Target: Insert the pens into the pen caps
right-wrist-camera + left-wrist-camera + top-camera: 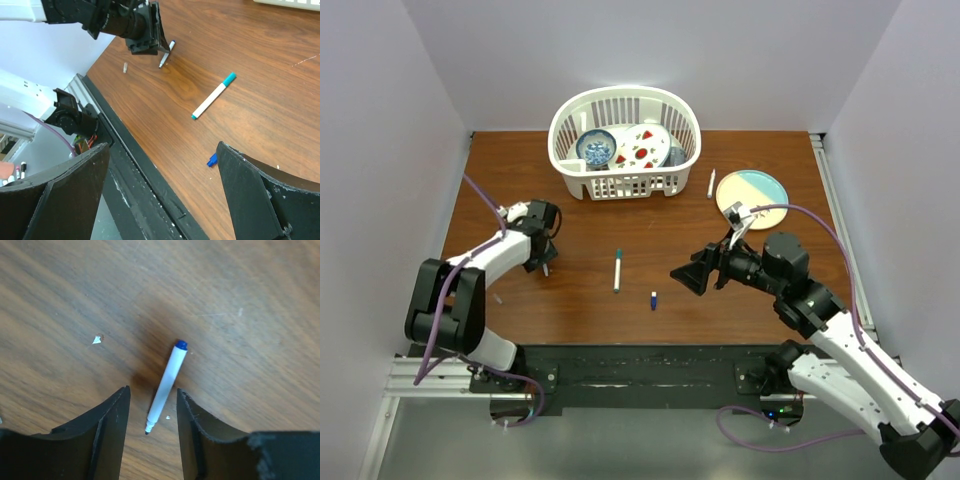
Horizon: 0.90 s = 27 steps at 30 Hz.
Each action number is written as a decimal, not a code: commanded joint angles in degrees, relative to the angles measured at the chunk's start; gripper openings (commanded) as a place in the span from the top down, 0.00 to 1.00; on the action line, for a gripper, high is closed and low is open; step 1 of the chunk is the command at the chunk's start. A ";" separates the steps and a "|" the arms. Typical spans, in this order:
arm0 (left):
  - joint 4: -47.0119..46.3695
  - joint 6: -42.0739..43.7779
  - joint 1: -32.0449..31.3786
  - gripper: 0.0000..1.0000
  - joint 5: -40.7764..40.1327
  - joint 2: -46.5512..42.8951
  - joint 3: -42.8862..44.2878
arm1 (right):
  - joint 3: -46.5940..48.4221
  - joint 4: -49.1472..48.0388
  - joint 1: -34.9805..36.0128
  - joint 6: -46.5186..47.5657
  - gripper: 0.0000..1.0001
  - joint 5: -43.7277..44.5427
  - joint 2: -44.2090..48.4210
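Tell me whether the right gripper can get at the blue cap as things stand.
Probably yes. The right gripper is open, and the blue cap lies on the table well below, partly hidden behind its right finger, with nothing else between them. The teal-tipped pen lies farther off, clear of the path.

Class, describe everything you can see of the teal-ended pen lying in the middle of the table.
The teal-ended pen is a slim stick with a white, plastic-looking barrel, a teal far end and a small dark near tip. It lies flat on the wooden table, touched by nothing else. A small blue cap lies apart, to its right.
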<state>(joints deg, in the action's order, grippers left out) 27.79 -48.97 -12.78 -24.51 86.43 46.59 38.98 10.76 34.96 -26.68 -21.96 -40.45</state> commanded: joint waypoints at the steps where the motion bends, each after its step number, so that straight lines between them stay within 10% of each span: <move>1: -2.39 -0.60 0.21 0.59 -1.86 1.72 -0.44 | 0.48 -0.48 -0.07 0.49 0.09 0.51 1.16; 10: -13.35 6.68 0.12 1.00 10.25 0.41 -4.92 | 0.22 0.13 -0.07 0.22 0.09 1.83 1.25; 27: -35.16 21.38 -12.27 1.00 65.18 -14.62 -3.61 | -4.10 -27.72 -3.06 -13.49 0.19 -8.81 -19.93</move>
<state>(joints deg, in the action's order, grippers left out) 2.50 -29.21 -22.87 21.91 74.30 41.15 32.60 -5.48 32.03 -34.89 -27.29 -59.64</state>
